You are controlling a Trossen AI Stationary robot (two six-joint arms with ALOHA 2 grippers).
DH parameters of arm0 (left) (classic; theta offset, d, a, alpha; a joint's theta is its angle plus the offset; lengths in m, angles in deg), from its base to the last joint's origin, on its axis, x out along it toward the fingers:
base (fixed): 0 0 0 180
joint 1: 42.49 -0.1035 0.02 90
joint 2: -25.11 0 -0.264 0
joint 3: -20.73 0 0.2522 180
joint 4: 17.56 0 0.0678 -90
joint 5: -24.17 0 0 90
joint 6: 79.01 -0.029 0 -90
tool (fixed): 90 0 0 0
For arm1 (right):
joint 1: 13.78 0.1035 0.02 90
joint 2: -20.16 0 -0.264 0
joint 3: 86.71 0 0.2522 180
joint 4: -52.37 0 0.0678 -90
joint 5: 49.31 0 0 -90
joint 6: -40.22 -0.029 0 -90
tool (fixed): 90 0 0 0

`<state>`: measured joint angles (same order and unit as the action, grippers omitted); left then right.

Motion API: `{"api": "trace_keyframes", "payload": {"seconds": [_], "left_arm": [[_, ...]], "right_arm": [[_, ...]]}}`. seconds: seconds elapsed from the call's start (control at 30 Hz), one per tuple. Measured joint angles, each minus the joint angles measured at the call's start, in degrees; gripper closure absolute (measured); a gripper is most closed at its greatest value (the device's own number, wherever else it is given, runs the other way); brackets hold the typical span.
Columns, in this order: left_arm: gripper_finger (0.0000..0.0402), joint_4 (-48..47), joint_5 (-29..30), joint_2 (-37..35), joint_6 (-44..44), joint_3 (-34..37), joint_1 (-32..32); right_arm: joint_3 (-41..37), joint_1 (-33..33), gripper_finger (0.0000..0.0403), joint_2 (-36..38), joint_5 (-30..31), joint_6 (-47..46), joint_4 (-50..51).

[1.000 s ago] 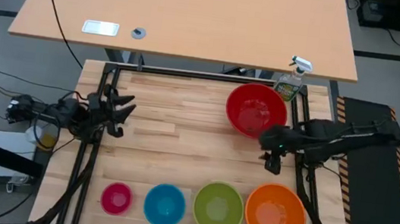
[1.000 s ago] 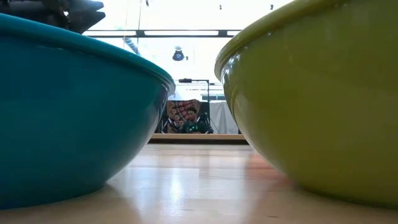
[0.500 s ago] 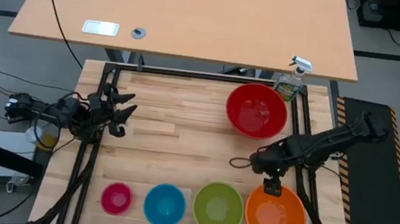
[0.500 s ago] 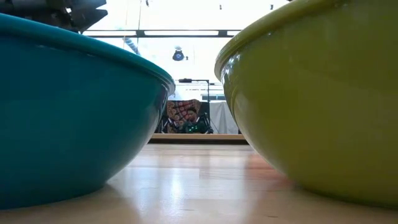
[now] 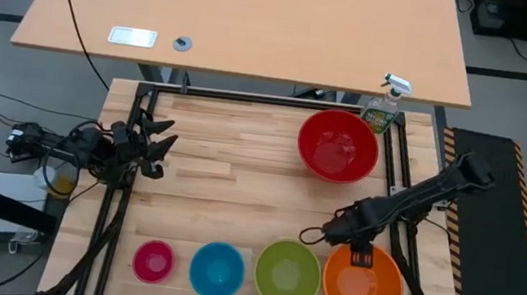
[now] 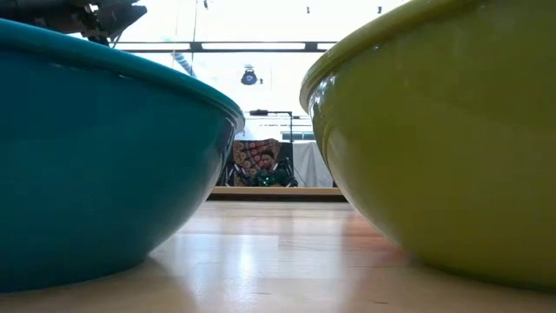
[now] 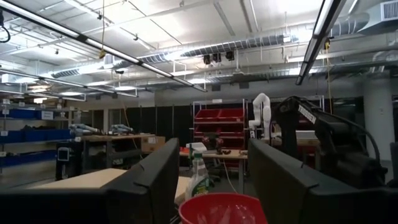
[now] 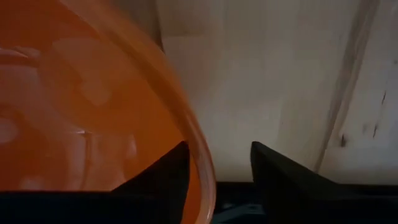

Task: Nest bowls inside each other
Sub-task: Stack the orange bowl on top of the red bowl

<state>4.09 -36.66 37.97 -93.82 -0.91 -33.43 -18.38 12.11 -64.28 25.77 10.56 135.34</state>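
Four bowls stand in a row along the near edge: pink (image 5: 154, 261), blue (image 5: 217, 270), lime green (image 5: 287, 273) and orange (image 5: 363, 283). The red bowl (image 5: 337, 145) rests at the far right. My right gripper (image 5: 359, 256) points down over the orange bowl's far rim (image 8: 194, 155). It is open, one finger (image 8: 169, 179) inside the bowl and the other (image 8: 281, 179) outside, with a gap showing on both sides of the rim. My left gripper (image 5: 166, 137) waits open at the table's left edge, pointing toward the red bowl (image 7: 222, 210).
A clear spray bottle (image 5: 384, 107) stands at the far right corner, just behind the red bowl. Bare wood lies in the table's middle between the red bowl and the row. The low view is filled by the blue bowl (image 6: 87, 156) and the green bowl (image 6: 443, 139).
My right gripper has moved from beside the red bowl toward the near edge and down, tipping over until it points down at the orange bowl's far rim. The bowls have stayed where they were.
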Motion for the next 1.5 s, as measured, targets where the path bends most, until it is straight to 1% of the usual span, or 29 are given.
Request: {"api": "trace_keyframes", "payload": {"seconds": [0.13,0.23,0.3,0.33,0.43,0.53,0.63,0.8,1.0,1.1,1.2,1.27,1.4,1.5], "left_arm": [[0.0209,0.0,0.0,0.0,0.0,0.0,0.0],[0.0209,0.0,0.0,0.0,0.0,0.0,0.0],[0.0209,0.0,0.0,0.0,0.0,0.0,0.0],[0.0209,0.0,0.0,0.0,0.0,0.0,0.0],[0.0209,0.0,0.0,0.0,0.0,0.0,0.0],[0.0209,0.0,0.0,0.0,0.0,0.0,0.0],[0.0209,0.0,0.0,0.0,0.2,0.0,0.0],[0.0209,0.0,0.0,0.0,0.2,0.0,0.0],[0.0209,0.0,0.0,0.0,0.2,0.0,0.0],[0.0209,0.0,0.0,0.0,0.2,0.0,0.0],[0.0209,0.0,0.0,0.7,0.2,0.0,0.0],[0.0209,0.0,0.0,1.6,0.2,0.0,0.0],[0.0209,0.8,0.2,3.3,0.2,0.0,0.0],[0.0209,2.1,0.2,4.1,0.2,0.0,0.0]], "right_arm": [[0.0,0.0,0.0293,-2.3,-0.4,1.8,0.2],[0.0,0.0,0.0344,-3.4,-1.4,2.9,0.9],[0.1,-0.1,0.0377,-3.6,-3.6,3.7,1.5],[0.2,0.0,0.0384,-3.5,-4.5,4.3,1.6],[0.1,0.0,0.0381,-2.4,-4.8,4.7,3.0],[1.0,-0.1,0.0375,0.7,-2.0,5.6,6.7],[2.6,-1.0,0.0383,5.9,1.2,7.0,8.7],[3.9,-6.5,0.0384,17.0,4.6,6.9,10.1],[4.0,-17.5,0.0377,28.0,10.6,2.8,8.5],[4.0,-23.4,0.0381,31.4,11.1,1.6,4.6],[4.0,-29.0,0.0383,32.6,11.1,1.3,0.4],[4.0,-32.4,0.0381,32.8,12.3,1.2,-1.3],[4.0,-39.9,0.0375,32.4,16.0,0.9,-2.7],[4.0,-46.3,0.0378,32.0,16.8,2.5,-3.5]]}}
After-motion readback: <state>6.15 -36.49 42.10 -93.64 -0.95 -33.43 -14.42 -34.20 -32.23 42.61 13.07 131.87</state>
